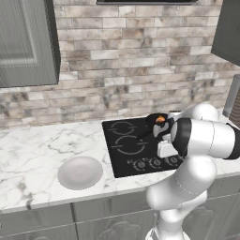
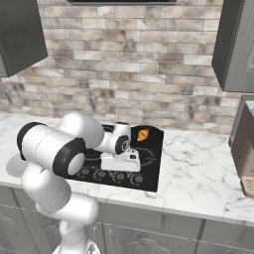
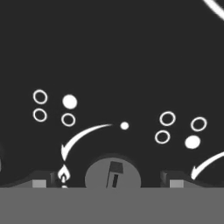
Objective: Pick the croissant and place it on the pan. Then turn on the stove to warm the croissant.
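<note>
The pincer (image 3: 111, 179) hangs low over the front edge of the stove (image 1: 123, 151), its two dark fingertips (image 3: 40, 180) standing wide apart on either side of a round grey knob (image 3: 112, 175); whether they are touching it cannot be told, and nothing is grasped. In the hand view the black glass carries white printed marks: small rings and dots showing the burner layout, curved arrows and a little flame symbol beside the knob.

Behind the wrist, on the far right burner, sits the pan (image 2: 149, 135), and the croissant (image 2: 143, 135) lies inside it, golden-orange against the black. To the left of the stove, a pale grey plate (image 1: 80, 172) rests on the desk (image 1: 33, 159), well apart from the pan.

The desk is white marble with grey veins. A brick wall (image 1: 136, 70) rises behind it, with dark grey cabinets (image 1: 26, 42) hung at the upper corners and grey drawer fronts below.
</note>
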